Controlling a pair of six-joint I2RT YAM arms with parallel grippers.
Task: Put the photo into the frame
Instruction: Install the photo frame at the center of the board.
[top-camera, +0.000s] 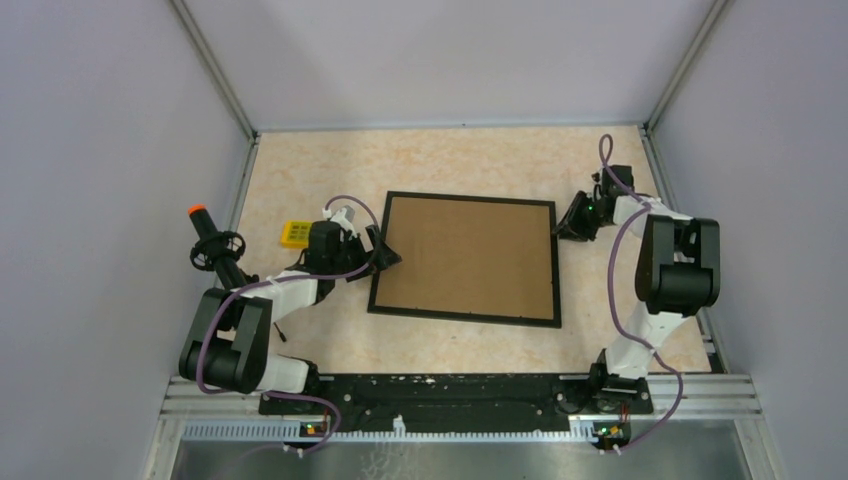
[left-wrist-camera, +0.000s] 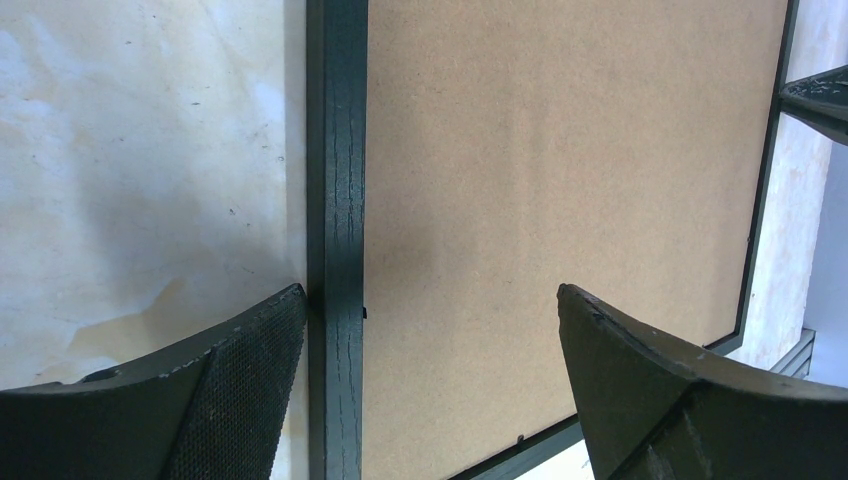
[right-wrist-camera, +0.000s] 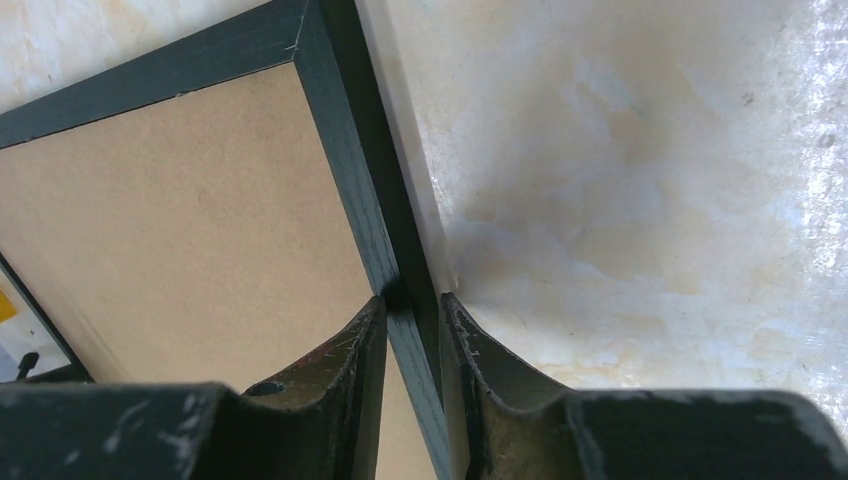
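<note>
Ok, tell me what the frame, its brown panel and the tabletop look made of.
The frame: black-painted wood, likely; fine grain lines show, satin finish. The brown panel: matte fibreboard or cardboard, evenly tan and faintly speckled. The tabletop: cream, marbled, slightly glossy, possibly laminate.

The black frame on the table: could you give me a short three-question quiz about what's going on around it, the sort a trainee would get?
1. True or false: the right gripper is closed on the right edge of the frame.
2. What fills the frame as it lies on the table? A) a cat picture B) a brown board C) nothing at all
3. Which gripper has its fingers spread wide, one on each side of the frame's left edge?

Key: 1 true. 2 B. 3 the left gripper.
</note>
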